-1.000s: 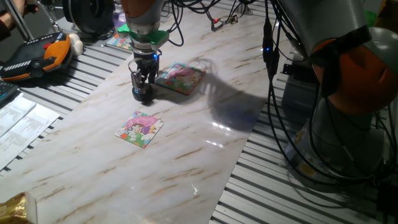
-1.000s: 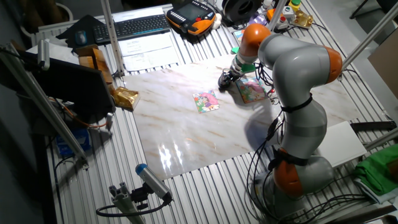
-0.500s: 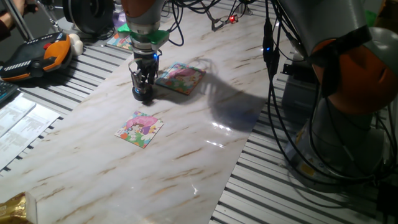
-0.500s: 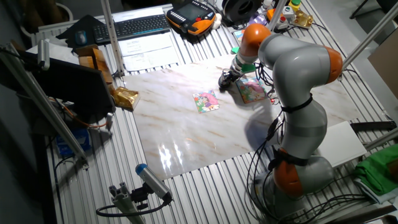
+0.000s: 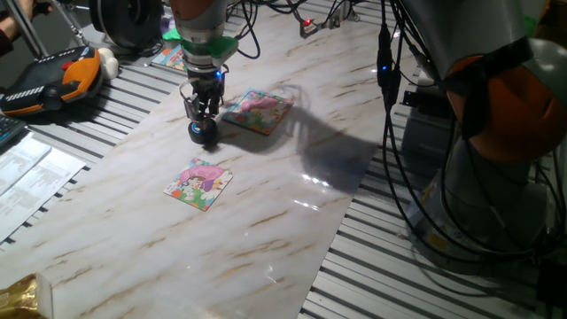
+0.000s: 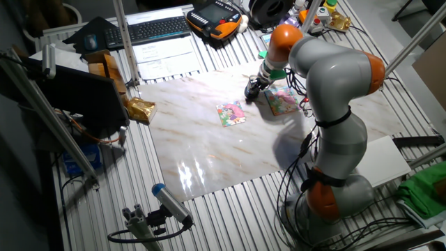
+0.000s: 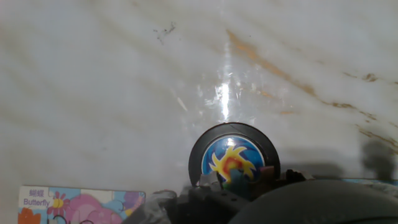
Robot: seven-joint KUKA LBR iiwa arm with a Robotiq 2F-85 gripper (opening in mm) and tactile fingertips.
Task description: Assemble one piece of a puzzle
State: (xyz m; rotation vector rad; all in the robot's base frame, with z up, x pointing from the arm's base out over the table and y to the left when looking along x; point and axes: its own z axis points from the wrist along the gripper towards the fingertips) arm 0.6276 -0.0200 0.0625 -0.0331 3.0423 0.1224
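Piece: not clearly made out in any view. In the hand view a small greenish scrap sits at the tool tips over the near rim of the disc; cannot tell whether that is it, so its place is uncertain.
Tool (image 5: 201, 112): pointing straight down, tips at the black disc. Whether the fingers are clenched, released or grasping anything cannot be told.
Black disc (image 7: 234, 163): round, dark rim, blue centre with a yellow-orange swirl. It is at the tool tips, between the two puzzle boards.
Far puzzle board (image 5: 257, 111): square, pink and green picture, flat, just beside the disc on the arm's side.
Near puzzle board (image 5: 198, 184): smaller square, pink and pale colours, flat, apart from the disc toward the camera in one fixed view.
Board corner, hand view (image 7: 81, 204): lower left of frame, pink with flowers, printed "Butterfly"; which board it is cannot be told.
Surface (image 5: 266, 221): glossy pale marble sheet with brown veins, lamp glare near the disc.
Arm (image 6: 334, 77): grey with orange joints, bent over the far board.
Surroundings: orange-and-black teach pendant (image 5: 53, 78) and keyboard (image 6: 157, 28), both off the marble sheet.
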